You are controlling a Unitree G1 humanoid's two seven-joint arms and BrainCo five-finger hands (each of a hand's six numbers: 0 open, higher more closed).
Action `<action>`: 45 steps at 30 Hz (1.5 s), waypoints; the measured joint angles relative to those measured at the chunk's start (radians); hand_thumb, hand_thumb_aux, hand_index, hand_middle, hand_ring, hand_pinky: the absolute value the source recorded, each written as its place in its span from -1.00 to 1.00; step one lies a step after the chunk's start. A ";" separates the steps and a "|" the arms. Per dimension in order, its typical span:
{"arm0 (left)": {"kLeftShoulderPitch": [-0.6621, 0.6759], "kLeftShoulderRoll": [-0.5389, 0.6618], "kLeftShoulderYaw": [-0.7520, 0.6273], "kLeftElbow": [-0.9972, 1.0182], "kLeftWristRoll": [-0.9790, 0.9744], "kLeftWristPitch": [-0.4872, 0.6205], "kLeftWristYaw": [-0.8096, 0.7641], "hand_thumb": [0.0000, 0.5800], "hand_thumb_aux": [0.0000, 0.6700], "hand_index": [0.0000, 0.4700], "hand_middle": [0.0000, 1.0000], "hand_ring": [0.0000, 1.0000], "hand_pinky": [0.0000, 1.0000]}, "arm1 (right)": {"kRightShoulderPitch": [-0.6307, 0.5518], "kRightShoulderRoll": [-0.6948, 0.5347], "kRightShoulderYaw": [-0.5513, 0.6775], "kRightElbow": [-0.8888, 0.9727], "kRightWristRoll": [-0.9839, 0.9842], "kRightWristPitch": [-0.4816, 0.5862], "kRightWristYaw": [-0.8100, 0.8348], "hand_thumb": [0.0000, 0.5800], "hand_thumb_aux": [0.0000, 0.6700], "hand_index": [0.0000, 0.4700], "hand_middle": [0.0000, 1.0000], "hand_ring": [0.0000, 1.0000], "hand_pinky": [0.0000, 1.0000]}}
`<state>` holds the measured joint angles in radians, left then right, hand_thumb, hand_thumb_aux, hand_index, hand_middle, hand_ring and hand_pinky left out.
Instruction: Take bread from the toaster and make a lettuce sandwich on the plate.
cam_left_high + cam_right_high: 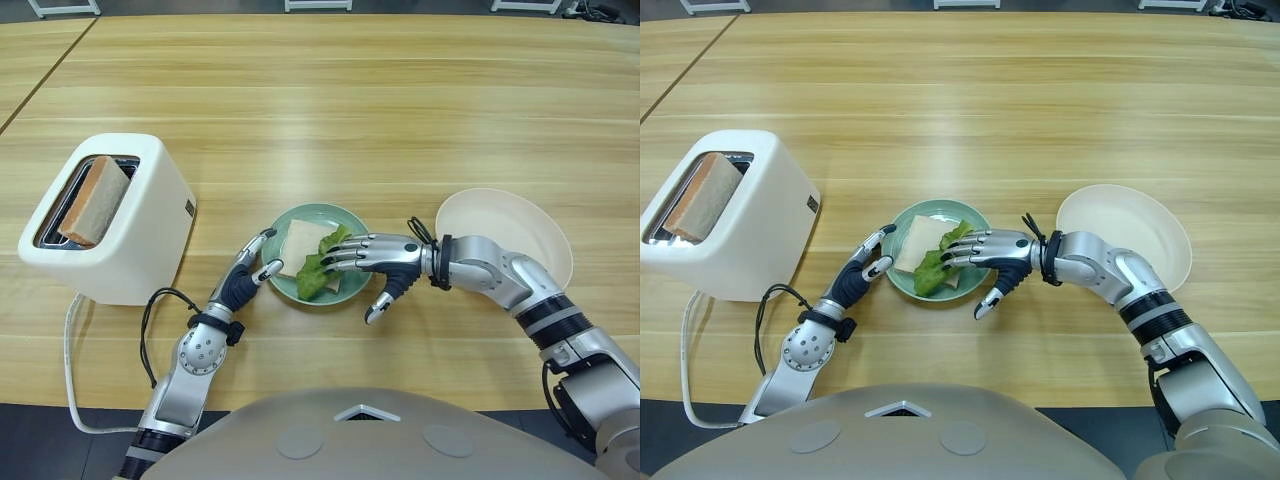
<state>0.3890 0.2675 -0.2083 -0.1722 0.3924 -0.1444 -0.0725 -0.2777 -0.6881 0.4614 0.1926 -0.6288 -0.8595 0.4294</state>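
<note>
Currently mid-assembly, lower centre of frame: left hand (243, 282) sits at the left rim of the green plate (348, 214), fingers mostly straight, touching or just beside the rim, holding nothing. Right hand (385, 256) is over the plate's right side, fingers stretched nearly flat with tips on the lettuce (320, 268), thumb hanging down off the plate edge; no closed grip that I can see. Lettuce lies across the bread slice (299, 243) on the plate. White bowl (520, 235) is just behind the right wrist, centre right. Toaster (130, 240) is at left, second slice (95, 200) upright in its slot. Judgement: bottom slice and lettuce placed, top slice pending. Next move calls for lifting the right hand off the lettuce without dragging it, then left hand to the toaster, pinch the slice's exposed top, pull straight up, lay it over the lettuce.
</note>
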 measured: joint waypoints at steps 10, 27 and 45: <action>-0.014 0.006 -0.024 0.012 0.016 -0.001 -0.002 -1.00 -1.00 -1.00 -1.00 -1.00 -1.00 | -0.053 0.084 0.003 0.042 -0.020 -0.001 -0.072 -1.00 -1.00 -1.00 -1.00 -1.00 -1.00; -0.014 0.011 -0.032 0.012 0.017 -0.008 -0.002 -1.00 -1.00 -1.00 -1.00 -1.00 -1.00 | -0.111 0.036 -0.074 0.053 -0.033 -0.002 -0.151 -1.00 -1.00 -1.00 -1.00 -1.00 -1.00; -0.002 0.018 -0.033 -0.010 0.020 -0.009 0.001 -1.00 -1.00 -1.00 -1.00 -1.00 -1.00 | 0.078 -0.149 -0.136 -0.089 0.149 -0.003 0.023 -1.00 -1.00 -1.00 -1.00 -1.00 -1.00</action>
<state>0.3874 0.2851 -0.2408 -0.1821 0.4120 -0.1531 -0.0718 -0.1993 -0.8367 0.3254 0.1037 -0.4800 -0.8625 0.4520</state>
